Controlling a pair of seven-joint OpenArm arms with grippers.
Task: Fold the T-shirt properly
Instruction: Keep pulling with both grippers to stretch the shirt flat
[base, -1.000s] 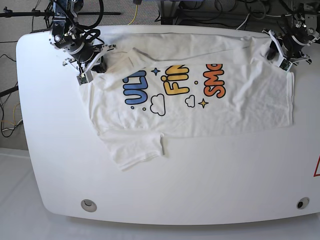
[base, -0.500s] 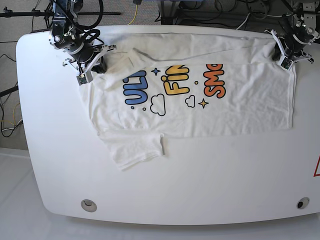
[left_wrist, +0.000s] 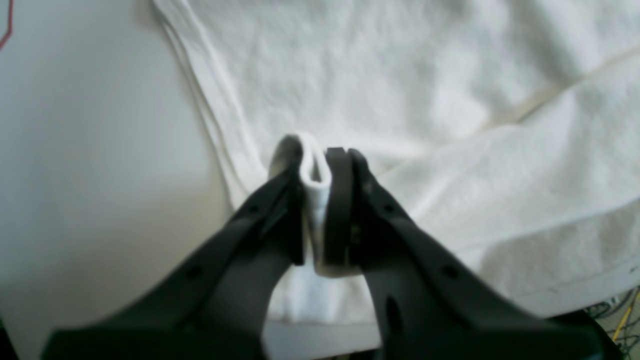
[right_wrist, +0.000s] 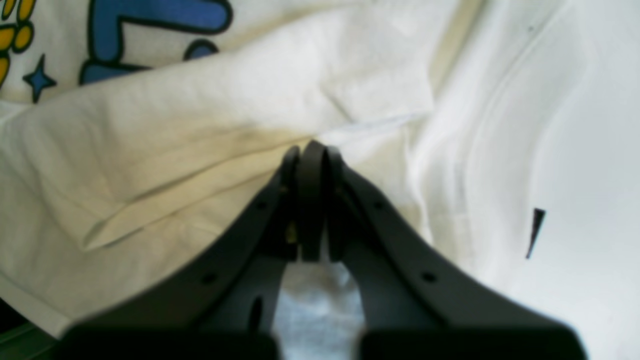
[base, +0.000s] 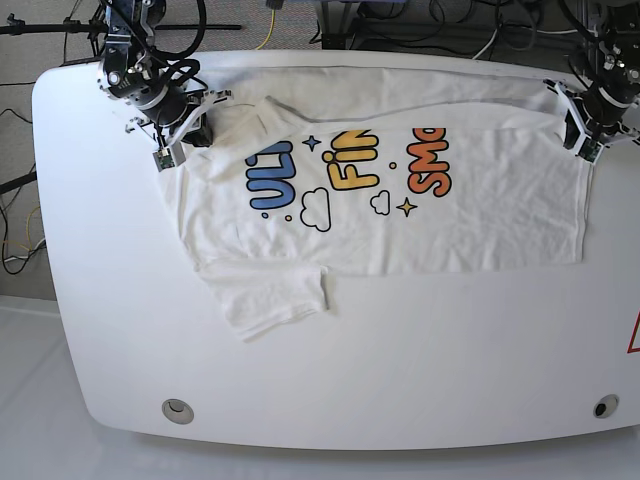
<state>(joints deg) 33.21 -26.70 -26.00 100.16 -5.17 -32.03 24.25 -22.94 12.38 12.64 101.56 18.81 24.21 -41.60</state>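
The white T-shirt (base: 480, 220) lies spread sideways on the white table (base: 400, 340), its blue, yellow and orange lettering facing up. One sleeve (base: 270, 300) sticks out toward the front. My left gripper (base: 583, 140) sits at the shirt's far right corner; in the left wrist view that left gripper (left_wrist: 315, 167) is shut on a fold of the white T-shirt (left_wrist: 400, 75). My right gripper (base: 185, 140) is at the far left shoulder area. Seen from the right wrist, the right gripper (right_wrist: 310, 150) has its jaws pressed together on the T-shirt (right_wrist: 200, 100), which bunches up there.
Cables and stands crowd the space behind the table's far edge (base: 300, 20). Round holes sit near the front left (base: 178, 408) and front right (base: 604, 406) corners. A red mark (base: 634, 335) shows at the right edge.
My left gripper has closed on the shirt's far right corner and drawn it outward to the right, straightening that edge. The right arm has stayed in place.
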